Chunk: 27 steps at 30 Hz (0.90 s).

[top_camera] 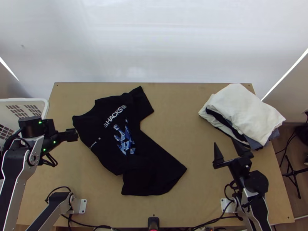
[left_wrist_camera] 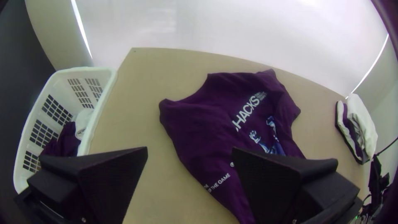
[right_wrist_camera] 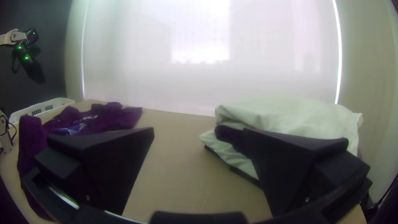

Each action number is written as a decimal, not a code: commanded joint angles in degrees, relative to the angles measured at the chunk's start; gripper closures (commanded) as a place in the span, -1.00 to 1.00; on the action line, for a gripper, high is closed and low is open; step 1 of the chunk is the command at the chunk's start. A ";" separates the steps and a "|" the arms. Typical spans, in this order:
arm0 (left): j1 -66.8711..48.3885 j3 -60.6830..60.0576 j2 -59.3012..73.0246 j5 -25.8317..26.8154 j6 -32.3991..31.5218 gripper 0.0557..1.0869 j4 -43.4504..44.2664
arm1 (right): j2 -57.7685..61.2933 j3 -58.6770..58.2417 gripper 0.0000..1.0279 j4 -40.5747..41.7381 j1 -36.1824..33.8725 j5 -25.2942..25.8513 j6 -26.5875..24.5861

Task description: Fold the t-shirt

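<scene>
The left arm (top_camera: 15, 173) stretches up the left side of the light wooden table (top_camera: 177, 111), its wrist bent inward so that the left gripper (top_camera: 73, 134) points across toward the dark t-shirt (top_camera: 134, 154). That gripper's two wide black fingers are well apart with nothing between them, near the shirt's left edge. The right arm (top_camera: 261, 211) leans in from the lower right, its right gripper (top_camera: 226, 143) aimed up the table. Its fingers are also spread wide and empty, close to a pile of folded clothes (top_camera: 246, 111), white on top, at the far right. The t-shirt lies left of the middle, spread out at a slant with its printed side up and some wrinkles, one sleeve pointing to the far side. At the left edge stands a white basket (left_wrist_camera: 62, 76) with dark and white cloth (left_wrist_camera: 62, 143) inside
</scene>
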 commanded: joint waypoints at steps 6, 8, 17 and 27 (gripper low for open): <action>-8.07 1.47 0.92 1.66 -1.49 -0.91 -6.85 | 0.08 0.10 -0.93 -0.93 3.22 3.75 2.73; -8.25 1.73 1.09 1.66 -1.58 -0.91 -6.68 | -0.01 0.10 -0.93 -0.85 3.31 3.84 2.21; -11.76 0.67 1.71 1.48 -2.02 -0.91 -2.28 | 2.01 3.00 -0.93 1.70 3.31 3.93 -0.87; -29.34 2.43 5.31 -8.89 7.21 -0.91 6.15 | 45.60 30.69 -0.93 -4.36 3.13 3.67 2.91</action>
